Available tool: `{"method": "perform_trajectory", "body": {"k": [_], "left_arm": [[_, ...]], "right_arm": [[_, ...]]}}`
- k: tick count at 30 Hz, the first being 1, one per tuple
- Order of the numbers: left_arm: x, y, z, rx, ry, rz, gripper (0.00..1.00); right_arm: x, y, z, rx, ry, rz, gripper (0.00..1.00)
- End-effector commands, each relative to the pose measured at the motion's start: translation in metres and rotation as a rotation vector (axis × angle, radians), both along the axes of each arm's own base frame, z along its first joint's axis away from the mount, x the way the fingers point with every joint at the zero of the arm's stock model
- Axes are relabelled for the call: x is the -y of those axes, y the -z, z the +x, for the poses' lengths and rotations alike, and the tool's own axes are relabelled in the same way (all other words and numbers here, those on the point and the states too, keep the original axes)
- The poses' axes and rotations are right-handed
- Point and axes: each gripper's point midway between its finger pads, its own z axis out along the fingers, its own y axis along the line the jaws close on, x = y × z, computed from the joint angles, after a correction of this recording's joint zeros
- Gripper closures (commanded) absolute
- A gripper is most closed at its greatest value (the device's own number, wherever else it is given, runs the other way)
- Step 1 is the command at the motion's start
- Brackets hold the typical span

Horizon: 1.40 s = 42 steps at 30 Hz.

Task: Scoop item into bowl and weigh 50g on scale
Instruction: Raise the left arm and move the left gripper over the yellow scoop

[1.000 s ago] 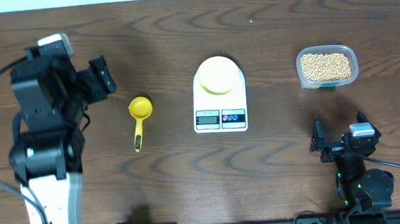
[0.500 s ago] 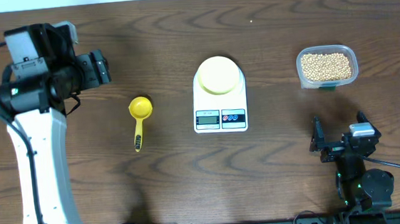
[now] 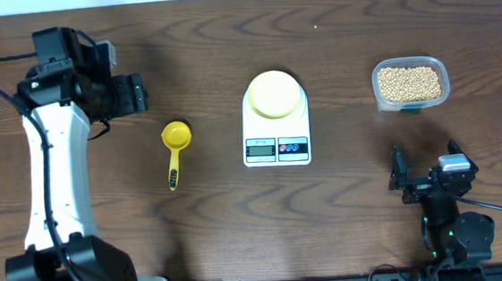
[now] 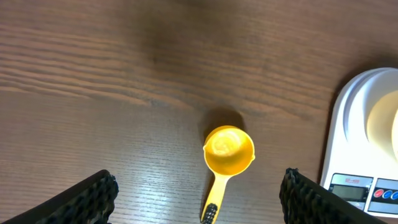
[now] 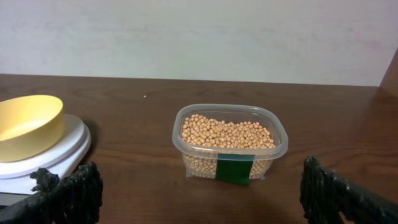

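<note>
Overhead, scale and bowl: white scale (image 3: 275,131) at mid-desk, with the pale yellow bowl (image 3: 274,95) seated on its platform.
Overhead, beans: tan beans (image 3: 410,83) fill a clear tub (image 3: 376,84) well to the right of the scale.
Overhead, scoop: yellow scoop (image 3: 175,135) lies left of the scale, handle toward the robot.
Overhead, end effectors: left end effector (image 3: 142,93) hovers near the scoop's cup, apart from it, jaws wide and holding nothing; right end effector (image 3: 426,161) sits near the tub, jaws fully spread, empty.
Left wrist, scoop: cup empty, lying between the spread fingers (image 4: 93,196), with the scale's corner at right.
Right wrist, tub: beans heaped near the rim, green label (image 5: 234,170) on the front; the bowl at left looks empty.
Handling: beans are probably hard, smooth and quick to roll; the scoop looks like light, stiff plastic — best gripped mid-handle.
Surface and room: dark wood-grain desk (image 3: 225,35), matte; plain pale wall (image 5: 199,37) behind.
</note>
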Motion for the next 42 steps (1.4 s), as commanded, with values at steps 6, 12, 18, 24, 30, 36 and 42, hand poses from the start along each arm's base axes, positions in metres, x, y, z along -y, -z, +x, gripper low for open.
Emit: {"method": "perform_trajectory", "body": {"k": [6, 12, 18, 24, 30, 36, 42], "left_arm": [[-0.002, 0.029, 0.010, -0.076, 0.022, -0.011, 0.14], [-0.003, 0.048, 0.011, -0.125, 0.022, -0.021, 0.14], [-0.002, 0.062, 0.009, -0.169, 0.028, -0.029, 0.14], [0.001, 0.064, 0.007, -0.176, 0.099, -0.004, 0.14], [0.007, 0.071, 0.002, -0.184, 0.206, 0.027, 0.14], [0.011, 0.083, -0.007, -0.219, 0.232, 0.023, 0.14], [0.012, 0.091, -0.005, -0.227, 0.242, 0.023, 0.14]], "right_arm": [[0.001, 0.000, 0.000, 0.001, 0.002, 0.000, 0.01], [0.001, 0.000, 0.000, 0.001, 0.002, 0.000, 0.01], [0.001, 0.000, 0.000, 0.001, 0.002, 0.000, 0.01], [0.001, 0.000, 0.000, 0.001, 0.002, 0.000, 0.01], [0.001, 0.000, 0.000, 0.001, 0.002, 0.000, 0.01], [0.001, 0.000, 0.000, 0.001, 0.002, 0.000, 0.01], [0.001, 0.000, 0.000, 0.001, 0.002, 0.000, 0.01]]}}
